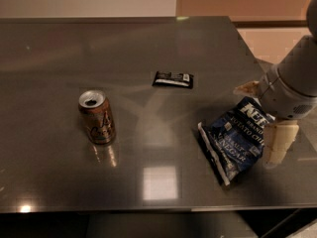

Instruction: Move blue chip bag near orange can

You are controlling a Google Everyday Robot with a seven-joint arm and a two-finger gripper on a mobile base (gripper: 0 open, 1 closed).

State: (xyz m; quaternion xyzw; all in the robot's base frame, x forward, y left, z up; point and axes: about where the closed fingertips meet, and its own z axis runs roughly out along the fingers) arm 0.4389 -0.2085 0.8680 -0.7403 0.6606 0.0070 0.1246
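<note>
The blue chip bag (234, 144) lies flat on the dark table (148, 48) at the right, with white lettering and white sealed edges. The orange can (98, 117) stands upright at the left of the table, its top opened. My gripper (262, 115) is at the bag's right end. Its cream fingers are spread, one finger (246, 89) beyond the bag's far corner and the other (277, 144) at the bag's near right side. The bag's right corner lies between them. The can is well to the left of the bag.
A small flat black wrapper (173, 79) lies mid-table, behind and between can and bag. The table's right edge (297, 182) runs just beside the gripper. The front edge is close below the bag.
</note>
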